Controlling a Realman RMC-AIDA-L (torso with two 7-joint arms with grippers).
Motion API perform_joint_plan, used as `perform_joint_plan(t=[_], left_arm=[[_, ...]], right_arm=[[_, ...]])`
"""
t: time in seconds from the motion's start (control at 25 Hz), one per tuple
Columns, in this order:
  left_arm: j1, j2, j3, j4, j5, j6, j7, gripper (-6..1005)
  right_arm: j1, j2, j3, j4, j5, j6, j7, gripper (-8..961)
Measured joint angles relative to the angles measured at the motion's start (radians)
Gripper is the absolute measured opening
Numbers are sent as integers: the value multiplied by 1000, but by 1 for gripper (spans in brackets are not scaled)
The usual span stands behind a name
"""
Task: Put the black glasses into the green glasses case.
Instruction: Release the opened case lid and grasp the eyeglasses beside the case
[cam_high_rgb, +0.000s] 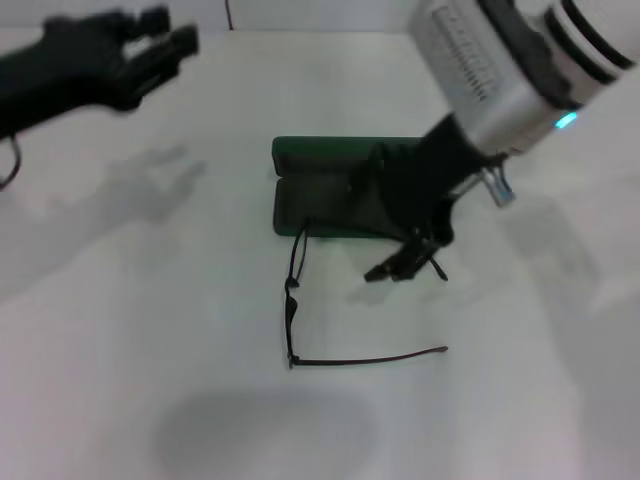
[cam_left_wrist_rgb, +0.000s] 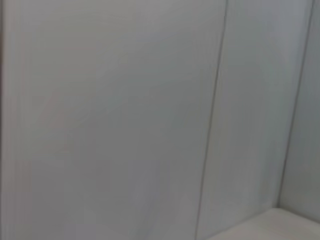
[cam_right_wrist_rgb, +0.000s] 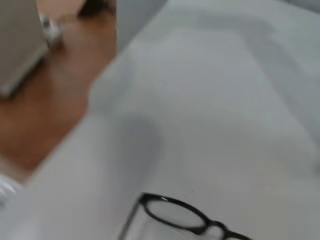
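Above table (cam_high_rgb: 520, 400) | right gripper (cam_high_rgb: 405, 268) between black glasses (cam_high_rgb: 292, 310), green glasses case (cam_high_rgb: 325, 190)

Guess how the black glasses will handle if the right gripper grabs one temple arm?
The black glasses lie unfolded, thin wire arms spread, so probably light and springy, flexing and swinging at the hinge. One arm rests against the green glasses case; it may snag. The right gripper hangs beside them.

Black left end effector (cam_high_rgb: 160, 45); silver right forearm with teal light, black end effector (cam_high_rgb: 405, 268)
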Motion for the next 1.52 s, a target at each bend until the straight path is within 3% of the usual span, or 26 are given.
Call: perform_joint_plan(t=[0.24, 0.36, 0.4, 0.48, 0.52, 1.0, 1.52], left_arm=[[38, 2, -127, -346, -154, 216, 377, 370], [27, 9, -207, -544, -166, 357, 550, 370], [27, 9, -207, -544, -166, 357, 550, 369], [27, 12, -273, -708, -158, 441, 693, 368], [28, 12, -285, -747, -154, 444, 713, 368], [60, 2, -312, -983, -146, 460, 914, 365], [102, -3, -308, -1073, -138, 499, 983, 364]], right_arm=[[7, 8, -156, -127, -47, 115, -7, 793], [11, 9, -210, -167, -61, 124, -25, 791], [9, 10, -236, -190, -67, 133, -31, 789], [7, 11, -260, -211, -74, 145, -35, 787], [7, 11, -335, -247, -104, 215, -44, 786], [-1, 14, -587, -281, -157, 362, -117, 776], [56, 15, -605, -294, -88, 344, -149, 771]])
